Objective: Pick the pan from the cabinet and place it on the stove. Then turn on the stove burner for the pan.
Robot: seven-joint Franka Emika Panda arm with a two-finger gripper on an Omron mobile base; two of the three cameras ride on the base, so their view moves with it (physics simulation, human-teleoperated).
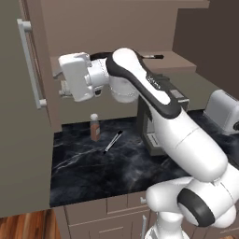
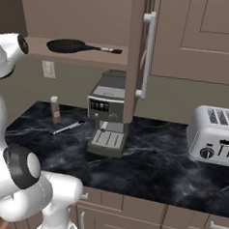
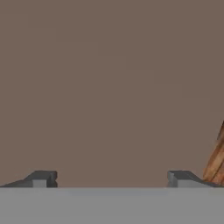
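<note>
Pan (image 2: 68, 46) sits on the open cabinet (image 2: 81, 57) shelf, well above the counter (image 2: 156, 163), its thin handle pointing right toward the open door's edge. In the left base view the arm's elbow hides nearly all of it; just the handle tip and part of the dark left rim poke out past the white casing. The gripper (image 3: 109, 178) is up at about shelf height, left of the pan and well apart from it, turned toward the left-hand door (image 1: 23, 107). Its jaws stand wide open with nothing between them, and the hand view looks onto plain brown panel, with a sliver of wood floor at the right edge. In the left base view the hand's white body covers the fingers. Down on the counter, a small bottle (image 2: 55, 109) stands just beside a slim utensil (image 2: 67, 127); I cannot tell what kind. The coffee machine (image 2: 107, 113) and toaster (image 2: 216, 135) sit further right.
</note>
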